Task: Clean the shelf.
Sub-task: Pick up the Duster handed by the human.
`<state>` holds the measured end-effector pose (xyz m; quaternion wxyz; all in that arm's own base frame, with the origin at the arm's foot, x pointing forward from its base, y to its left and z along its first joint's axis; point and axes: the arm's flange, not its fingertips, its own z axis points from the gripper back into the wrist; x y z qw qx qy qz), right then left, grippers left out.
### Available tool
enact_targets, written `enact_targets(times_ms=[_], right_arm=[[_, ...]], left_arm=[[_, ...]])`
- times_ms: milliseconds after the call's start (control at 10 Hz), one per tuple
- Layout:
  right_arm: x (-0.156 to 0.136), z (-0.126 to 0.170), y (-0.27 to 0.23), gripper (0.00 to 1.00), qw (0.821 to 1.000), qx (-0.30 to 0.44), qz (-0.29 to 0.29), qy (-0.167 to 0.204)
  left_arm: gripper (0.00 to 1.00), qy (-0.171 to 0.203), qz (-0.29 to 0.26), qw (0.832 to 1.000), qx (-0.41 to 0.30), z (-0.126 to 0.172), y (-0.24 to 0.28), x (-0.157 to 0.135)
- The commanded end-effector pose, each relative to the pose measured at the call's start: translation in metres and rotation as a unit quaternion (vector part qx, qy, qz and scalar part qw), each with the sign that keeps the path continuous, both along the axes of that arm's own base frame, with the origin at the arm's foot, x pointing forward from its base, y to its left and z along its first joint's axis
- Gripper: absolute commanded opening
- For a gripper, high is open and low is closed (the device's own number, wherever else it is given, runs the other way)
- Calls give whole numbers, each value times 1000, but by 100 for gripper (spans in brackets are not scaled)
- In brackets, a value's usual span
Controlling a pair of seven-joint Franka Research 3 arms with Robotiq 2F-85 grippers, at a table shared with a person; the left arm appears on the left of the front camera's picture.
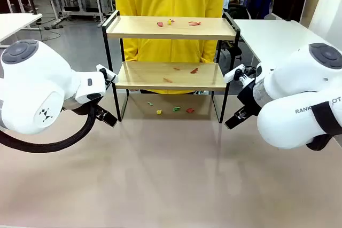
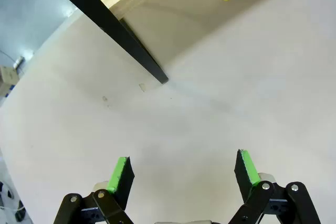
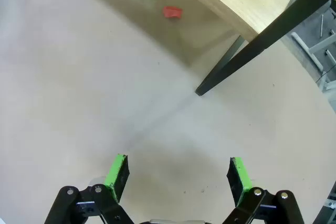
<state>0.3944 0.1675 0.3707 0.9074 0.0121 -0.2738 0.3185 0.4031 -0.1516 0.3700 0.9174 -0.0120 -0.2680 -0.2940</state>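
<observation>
Wooden shelf stands apart, beyond both spread fingers.

Two bulky robot arms have smooth, rounded white casings. The left arm has a round grey cap on its joint, a small black diamond-pattern mark, and a thick black cable looping beneath. The right arm has a matching grey cap, grey lettering partly reading "RANK", and a black strap. The left hand and right hand are black linkages with silver screws and bright green pads. The person opposite wears a bright yellow top.
</observation>
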Motion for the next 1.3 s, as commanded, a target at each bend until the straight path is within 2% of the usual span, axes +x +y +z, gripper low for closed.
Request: enact_targets(times_ms=[0,700,1000,1200], right_arm=[[0,0,0,100,1000,0,0,0],[0,0,0,100,1000,0,0,0],[16,62,-30,100,999,27,15,-18],[29,99,-70,100,995,78,55,-4]], left_arm=[[100,0,0,1000,0,0,0,0],[100,0,0,1000,0,0,0,0],[100,28,-34,998,-36,61,41,16],[100,49,-83,991,-92,95,80,31]])
